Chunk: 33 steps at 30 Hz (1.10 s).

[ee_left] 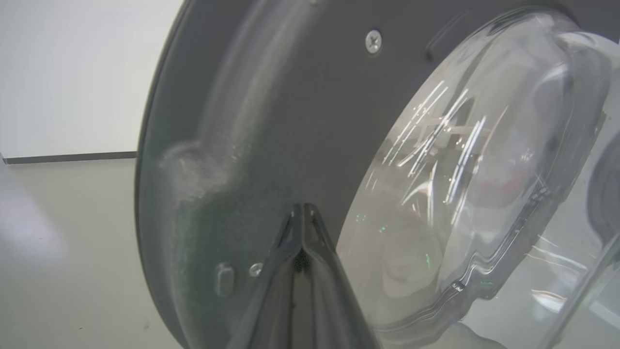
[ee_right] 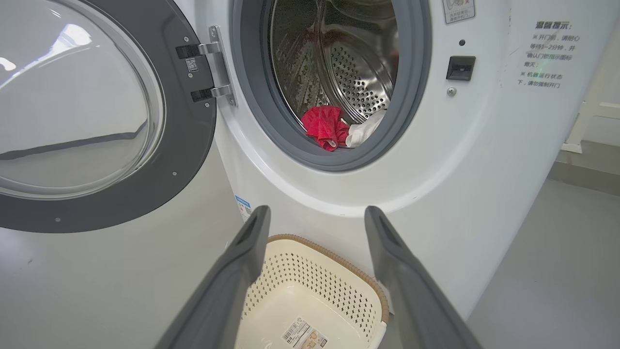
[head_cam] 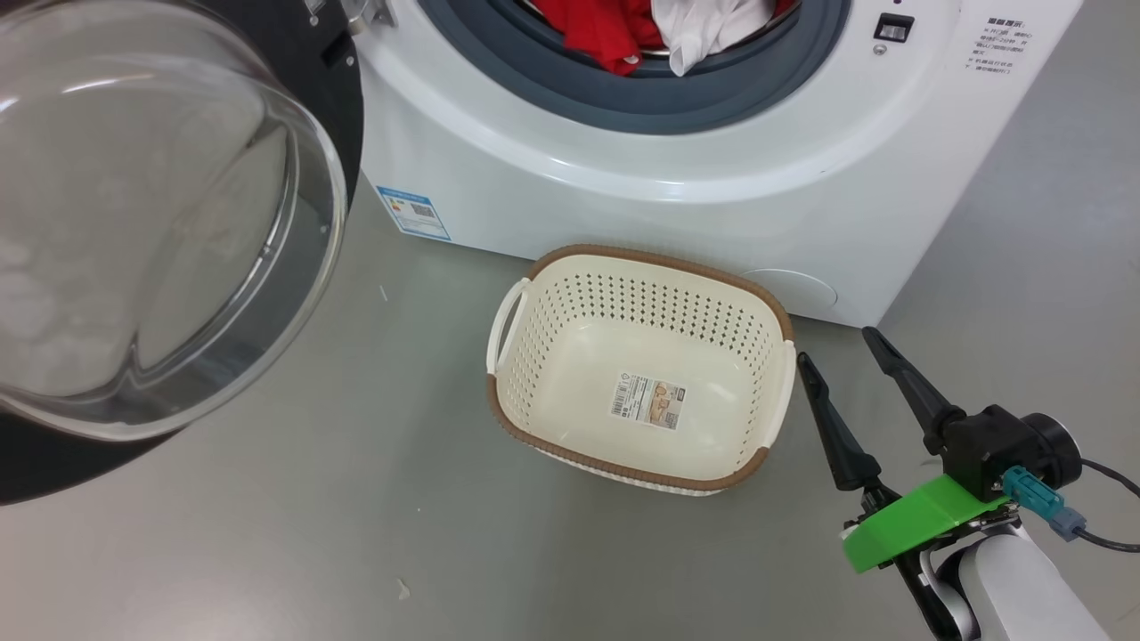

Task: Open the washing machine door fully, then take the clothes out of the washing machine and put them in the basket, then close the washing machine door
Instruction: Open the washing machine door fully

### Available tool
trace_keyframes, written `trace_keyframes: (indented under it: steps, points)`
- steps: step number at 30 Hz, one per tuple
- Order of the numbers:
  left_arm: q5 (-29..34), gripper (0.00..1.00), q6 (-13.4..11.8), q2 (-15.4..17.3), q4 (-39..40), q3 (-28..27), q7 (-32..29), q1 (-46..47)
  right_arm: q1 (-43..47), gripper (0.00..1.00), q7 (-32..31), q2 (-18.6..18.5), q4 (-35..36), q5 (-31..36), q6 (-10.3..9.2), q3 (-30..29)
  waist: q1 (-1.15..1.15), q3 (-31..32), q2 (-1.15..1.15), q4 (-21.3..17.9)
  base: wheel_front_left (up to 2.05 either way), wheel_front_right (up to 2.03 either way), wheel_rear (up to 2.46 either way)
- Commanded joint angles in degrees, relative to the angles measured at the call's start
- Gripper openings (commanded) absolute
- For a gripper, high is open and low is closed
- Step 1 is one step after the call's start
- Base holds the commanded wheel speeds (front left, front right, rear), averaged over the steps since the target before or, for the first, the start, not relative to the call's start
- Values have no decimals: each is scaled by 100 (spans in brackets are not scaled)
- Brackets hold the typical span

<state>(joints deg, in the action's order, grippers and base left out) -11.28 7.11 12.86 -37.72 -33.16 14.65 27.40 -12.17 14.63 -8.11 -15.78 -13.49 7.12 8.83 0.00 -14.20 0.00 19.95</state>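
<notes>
The washing machine (head_cam: 623,205) stands with its door (head_cam: 160,223) swung open to the left, the glass bowl facing me. Red and white clothes (head_cam: 597,31) lie at the drum's front lip; the right wrist view also has the clothes (ee_right: 324,126) inside the steel drum. The cream basket (head_cam: 659,258) sits on the floor before the machine, with only its label inside. My right gripper (head_cam: 837,347) hovers open just right of the basket, holding nothing. My left gripper (ee_left: 302,209) is shut, its tips close against the door's dark inner face (ee_left: 290,121); I cannot tell whether they touch.
Grey floor (head_cam: 312,516) stretches left of and in front of the basket. The open door (ee_right: 189,140) overhangs the floor at the left. A white wall with a dark skirting (ee_left: 68,157) lies beyond the door. A pale frame (ee_right: 591,121) stands right of the machine (ee_right: 460,169).
</notes>
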Motion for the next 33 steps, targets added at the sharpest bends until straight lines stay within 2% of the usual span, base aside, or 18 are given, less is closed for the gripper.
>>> trace_keyframes:
  steps: [1, 20, 27, 33]
  points:
    - [30, 0, 18, 402, 52, -246, 35, 188, -162, 100, 37, -2, 174, 69, 36, 156, 0, -27, 0, -10, 0, 0, 0]
    - [222, 0, 34, 715, -591, -835, 35, 673, -343, 100, 37, -93, 158, 133, 36, 257, 0, -244, 0, -99, 0, 0, 0]
    - [157, 0, 36, 662, -588, -564, 35, 537, -284, 100, 37, -68, 108, 105, 36, 257, 0, -69, 0, -83, 0, 0, 0]
    - [44, 0, 36, 483, -418, -222, 35, 180, -145, 100, 37, -32, 62, 55, 36, 231, 0, 176, 0, -36, 0, 0, 0]
